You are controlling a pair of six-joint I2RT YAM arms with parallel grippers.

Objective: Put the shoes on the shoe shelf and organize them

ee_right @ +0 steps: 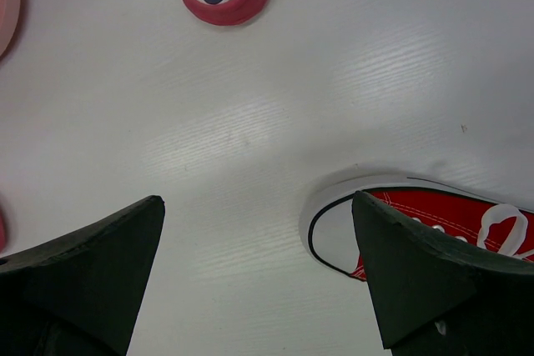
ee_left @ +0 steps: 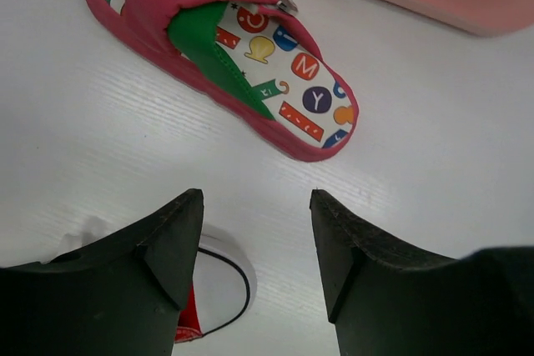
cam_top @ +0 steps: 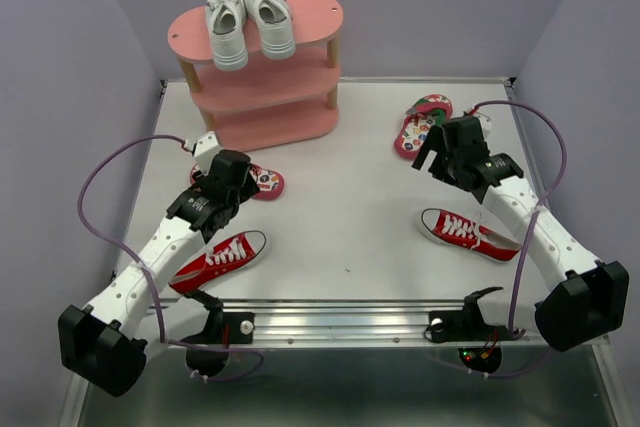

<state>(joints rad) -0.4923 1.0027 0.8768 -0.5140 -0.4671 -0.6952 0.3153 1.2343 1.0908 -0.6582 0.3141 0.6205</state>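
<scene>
Red flip-flop (cam_top: 268,184) partly behind left claw (ee_left: 254,206)

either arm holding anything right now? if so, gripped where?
Nothing held. The left gripper and the right gripper are both open, with nothing between the jaws.

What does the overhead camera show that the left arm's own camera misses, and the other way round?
Only overhead: white sneakers atop the pink shelf, and a second flip-flop and red sneaker on the right. Only the wrist camera: coloured letters printed inside the left flip-flop. Both: that flip-flop, another red sneaker's white toe, the shelf's bottom edge.
</scene>
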